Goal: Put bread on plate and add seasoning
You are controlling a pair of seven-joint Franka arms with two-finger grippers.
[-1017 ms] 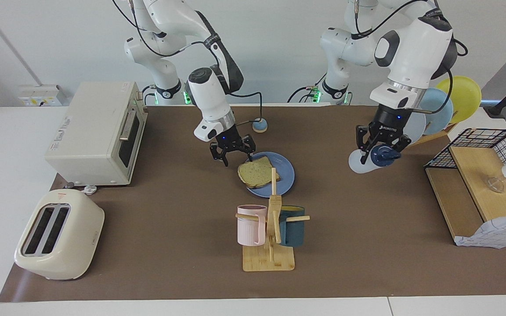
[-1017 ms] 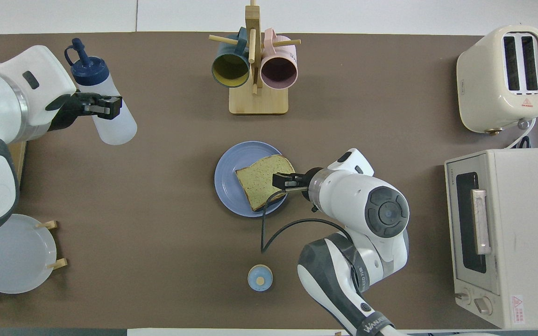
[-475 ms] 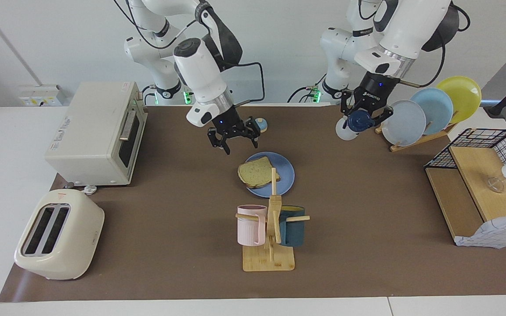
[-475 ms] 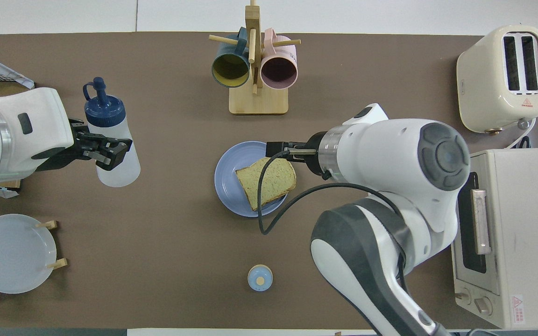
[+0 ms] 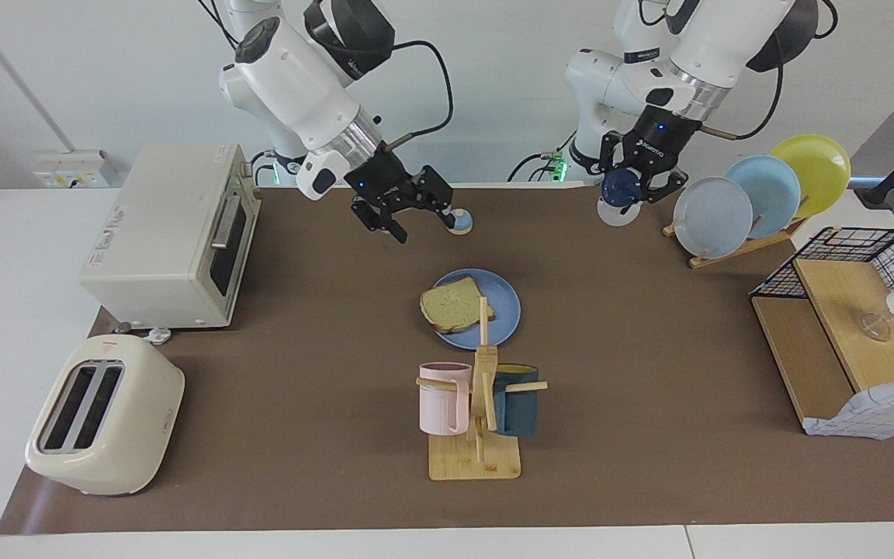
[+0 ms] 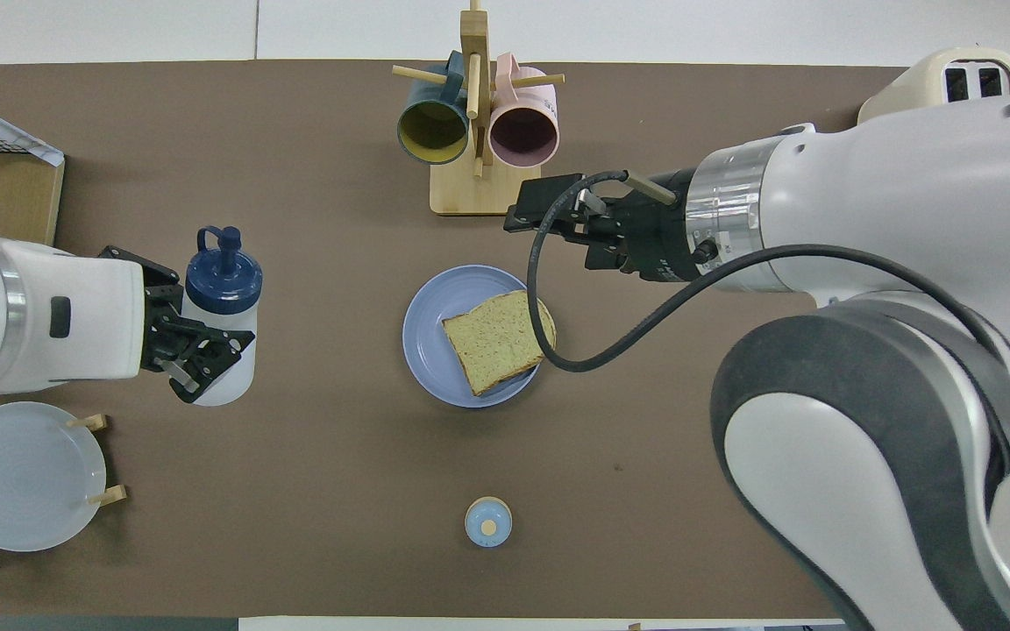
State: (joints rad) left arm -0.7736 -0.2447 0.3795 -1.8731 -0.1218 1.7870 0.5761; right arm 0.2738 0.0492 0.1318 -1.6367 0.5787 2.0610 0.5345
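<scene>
since the earlier frame both arms have risen: left tool [image 5: 639,185] clamped on the seasoning [image 6: 217,326], high near the plate rack; right tool [image 5: 408,216] empty, fingers apart. bread [image 5: 455,304] lies on the plate [image 5: 505,310] mid-worktop; seasoning step pending.

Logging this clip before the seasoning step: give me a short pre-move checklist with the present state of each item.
1. Bread slice lies on the blue plate: ok.
2. Seasoning bottle is gripped by the left pincer: ok.
3. Bottle is over the plate: not ok; it hangs over the table toward the left arm's end, beside the plate rack.
4. Right pincer is empty, open and raised off the bread: ok.
5. Bottle's navy cap is open for pouring: not ok; it is closed.
6. Mug stand is apart from the plate, farther from the robots: ok.
</scene>
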